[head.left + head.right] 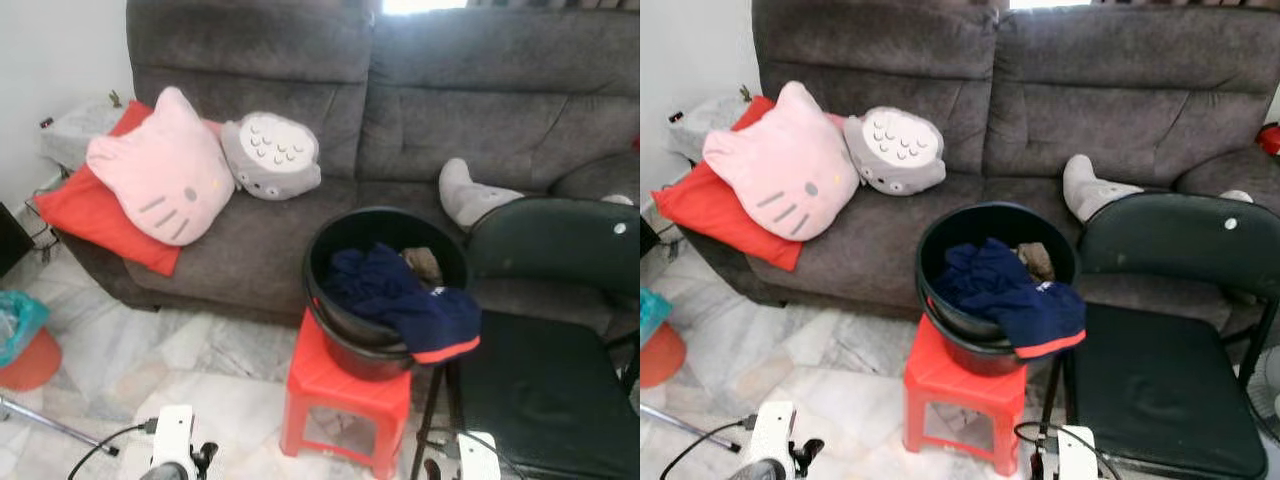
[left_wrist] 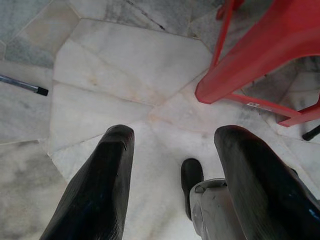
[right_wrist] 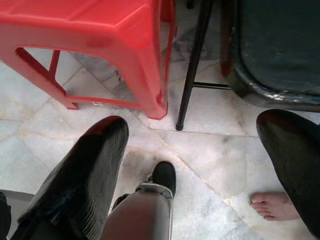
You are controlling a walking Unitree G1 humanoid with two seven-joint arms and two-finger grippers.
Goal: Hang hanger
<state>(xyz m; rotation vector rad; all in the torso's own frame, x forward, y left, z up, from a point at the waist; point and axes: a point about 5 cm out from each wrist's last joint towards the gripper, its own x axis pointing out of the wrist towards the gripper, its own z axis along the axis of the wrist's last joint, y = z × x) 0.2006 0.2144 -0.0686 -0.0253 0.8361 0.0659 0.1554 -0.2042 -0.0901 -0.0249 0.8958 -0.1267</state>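
Left eye view: the black tub [image 1: 345, 330] of clothes [image 1: 400, 295] sits on the red stool [image 1: 340, 385], at 6 o'clock from the sofa [image 1: 400, 130]. No hanger can be seen. Both the left gripper [image 2: 172, 150] and right gripper [image 3: 192, 140] hang open and empty. Reaching in might tip the tub.
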